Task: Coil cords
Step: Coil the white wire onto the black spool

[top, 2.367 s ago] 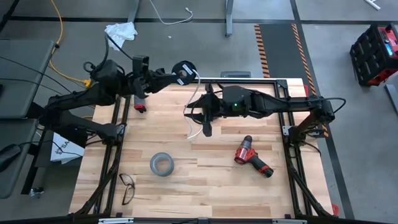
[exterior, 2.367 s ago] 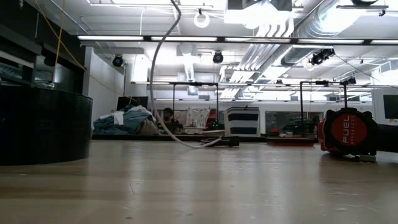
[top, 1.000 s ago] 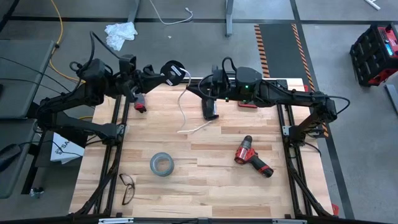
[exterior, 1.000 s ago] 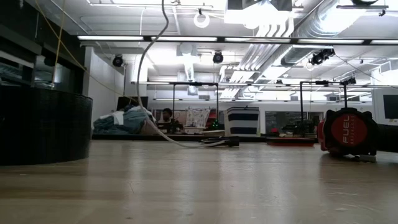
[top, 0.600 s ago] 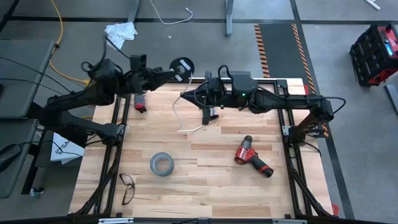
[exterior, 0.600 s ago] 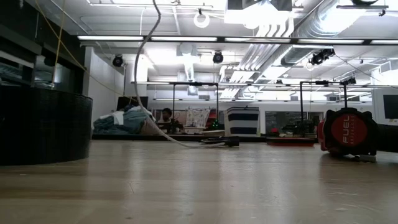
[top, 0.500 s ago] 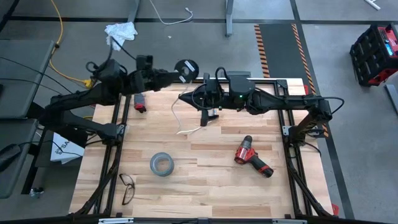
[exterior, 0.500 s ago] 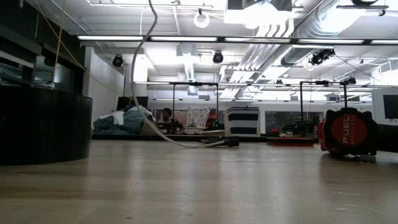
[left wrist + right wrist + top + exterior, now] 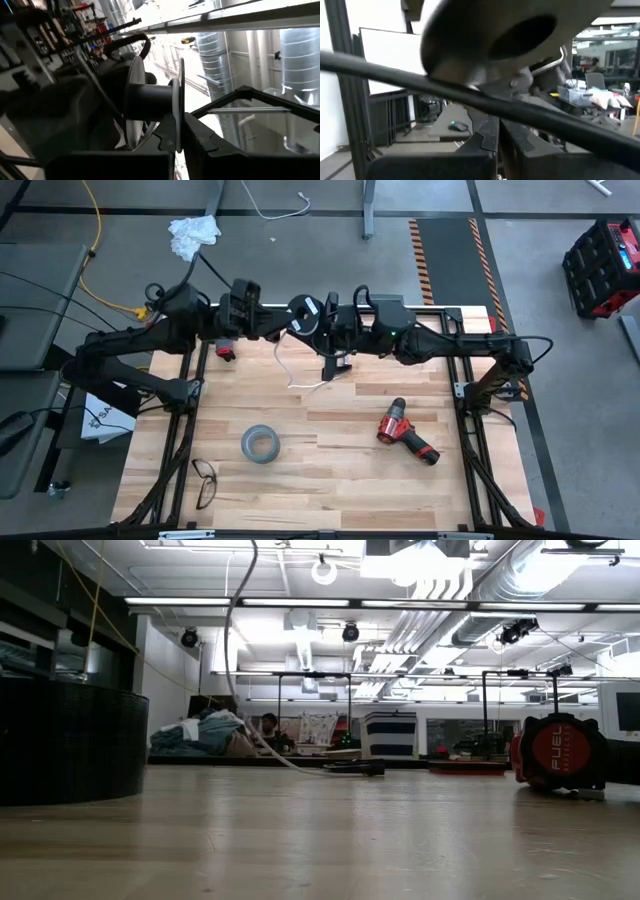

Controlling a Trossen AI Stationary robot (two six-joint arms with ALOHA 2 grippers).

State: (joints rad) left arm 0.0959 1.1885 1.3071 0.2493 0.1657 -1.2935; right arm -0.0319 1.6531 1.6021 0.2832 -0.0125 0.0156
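The cord's small black disc (image 9: 305, 312) is a little spool with two flanges (image 9: 150, 97). It hangs over the table's far edge with my left gripper (image 9: 290, 318) shut on it. The thin white cord (image 9: 281, 360) drops from the disc in a slack curve (image 9: 233, 660). Its free end (image 9: 318, 383) lies on the wood (image 9: 352, 768). My right gripper (image 9: 322, 328) stands shut, level, close beside and below the disc (image 9: 490, 30). A dark strand (image 9: 395, 77) crosses just over its fingertips; I cannot tell if it is the cord. My left gripper pinches one flange of the disc at its rim (image 9: 178, 131) between its two fingers. The fingers come level from the table's left. The disc is lifted clear of the table with its axle roughly upright, and the cord hangs slack below it. My right gripper: I cannot tell whether it touches the cord.
A red drill (image 9: 405, 432) lies on the right half of the table. A grey tape roll (image 9: 259, 444) and a pair of glasses (image 9: 204, 480) lie near the front left. A small red and black thing (image 9: 225, 352) sits at the left frame rail.
My right gripper has risen up to the disc, which my left gripper has barely moved. The hanging part of the cord has swung to the left. The free end has stayed on the wood.
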